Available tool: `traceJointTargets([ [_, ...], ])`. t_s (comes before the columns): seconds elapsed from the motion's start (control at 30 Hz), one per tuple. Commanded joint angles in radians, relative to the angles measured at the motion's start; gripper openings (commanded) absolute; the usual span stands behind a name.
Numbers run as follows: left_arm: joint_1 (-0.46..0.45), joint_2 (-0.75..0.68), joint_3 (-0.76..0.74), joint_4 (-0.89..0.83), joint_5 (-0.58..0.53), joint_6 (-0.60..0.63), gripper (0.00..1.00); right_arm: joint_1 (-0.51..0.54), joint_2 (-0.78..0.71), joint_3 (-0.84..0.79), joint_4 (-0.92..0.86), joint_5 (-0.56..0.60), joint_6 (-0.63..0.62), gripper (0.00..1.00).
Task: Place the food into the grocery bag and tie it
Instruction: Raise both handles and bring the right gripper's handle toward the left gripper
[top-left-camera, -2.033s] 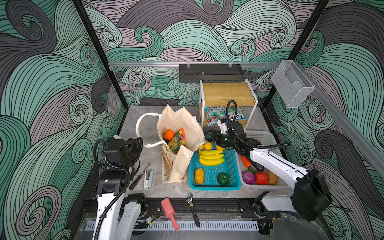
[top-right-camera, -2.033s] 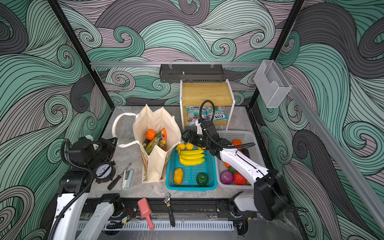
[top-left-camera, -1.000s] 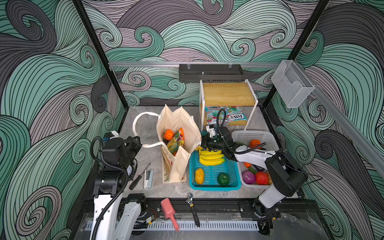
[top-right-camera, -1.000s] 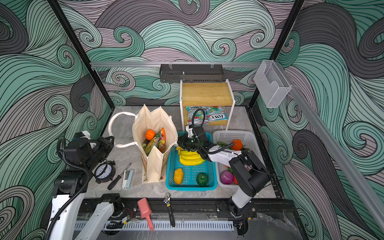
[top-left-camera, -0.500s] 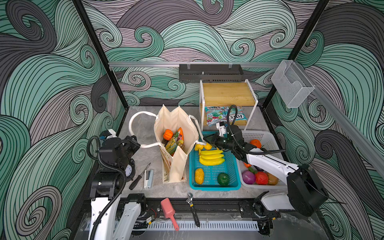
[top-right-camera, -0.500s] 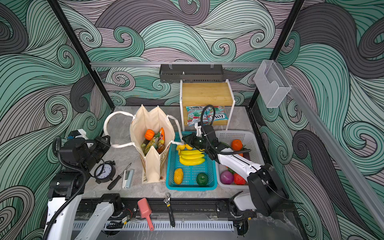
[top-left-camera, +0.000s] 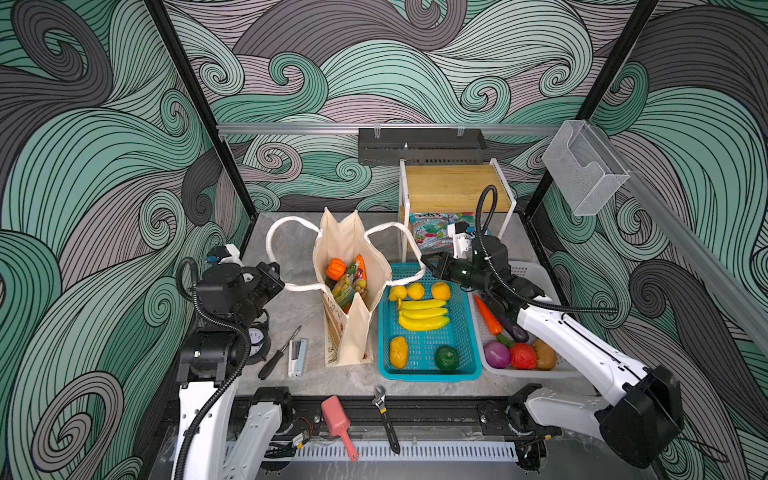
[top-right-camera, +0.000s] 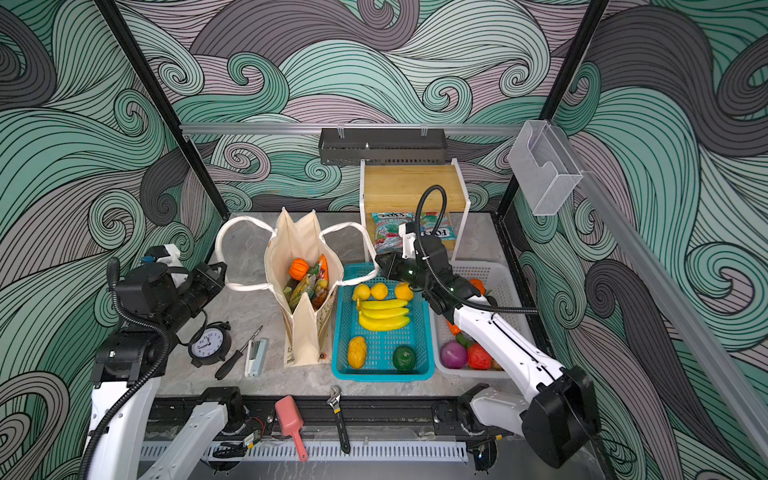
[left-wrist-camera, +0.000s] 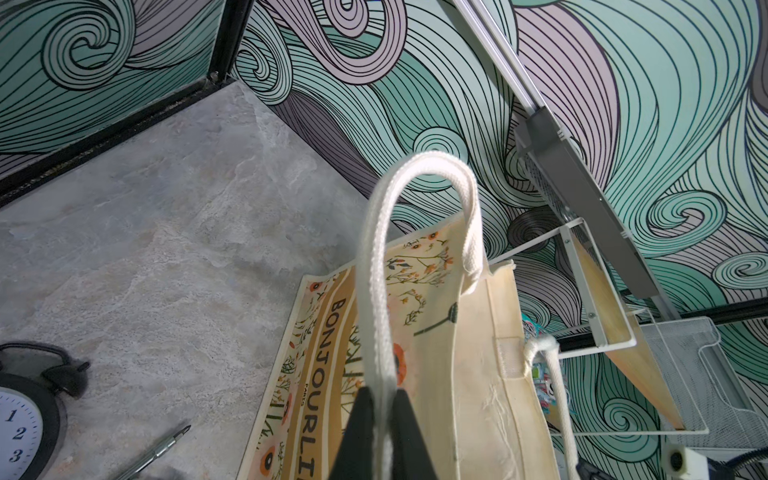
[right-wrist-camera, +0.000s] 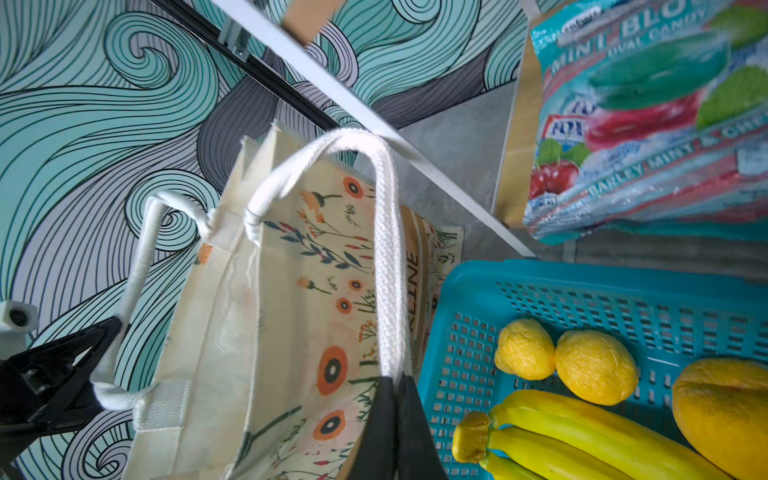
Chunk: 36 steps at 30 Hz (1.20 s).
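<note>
Mouth narrower than two seconds back: cream floral canvas tote (top-left-camera: 353, 245) upright beside teal plastic basket (top-left-camera: 428, 376), ribbed orange toy fruit (top-left-camera: 336, 269) inside. Left gripper (left-wrist-camera: 380, 392), arm low, reaching inward, pinches left white rope handle (top-left-camera: 272, 235). Right gripper (right-wrist-camera: 395, 380), stretched over the basket's far corner, pinches right handle (top-left-camera: 401, 227) — both loops drawn outward.

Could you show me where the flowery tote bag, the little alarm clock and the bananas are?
flowery tote bag (top-left-camera: 353, 336): in a top view, on its cream front fold.
alarm clock (top-right-camera: 209, 343): in a top view, on its white dial.
bananas (top-left-camera: 422, 314): in a top view, on the middle banana.
</note>
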Motion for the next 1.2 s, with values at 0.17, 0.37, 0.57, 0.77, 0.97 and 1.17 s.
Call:
traceJointTargets([
  [0.17, -0.008, 0.074, 0.118, -0.069, 0.135, 0.108, 0.0, 0.053, -0.007, 0.12, -0.057, -0.024, -0.157, 0.0],
  [0.37, -0.02, 0.1, 0.13, -0.004, 0.25, 0.07, 0.0, 0.143, 0.024, 0.211, -0.085, -0.03, -0.268, 0.0],
  [0.57, -0.075, 0.141, 0.173, 0.001, 0.256, 0.064, 0.0, 0.22, 0.107, 0.308, -0.089, -0.105, -0.322, 0.0],
  [0.77, -0.168, 0.19, 0.252, -0.043, 0.182, 0.118, 0.0, 0.261, 0.2, 0.382, -0.119, -0.15, -0.336, 0.0],
  [0.97, -0.302, 0.245, 0.322, -0.054, 0.118, 0.193, 0.0, 0.311, 0.275, 0.455, -0.176, -0.168, -0.365, 0.0],
  [1.17, -0.36, 0.283, 0.375, -0.075, 0.091, 0.234, 0.0, 0.335, 0.343, 0.535, -0.246, -0.117, -0.371, 0.0],
])
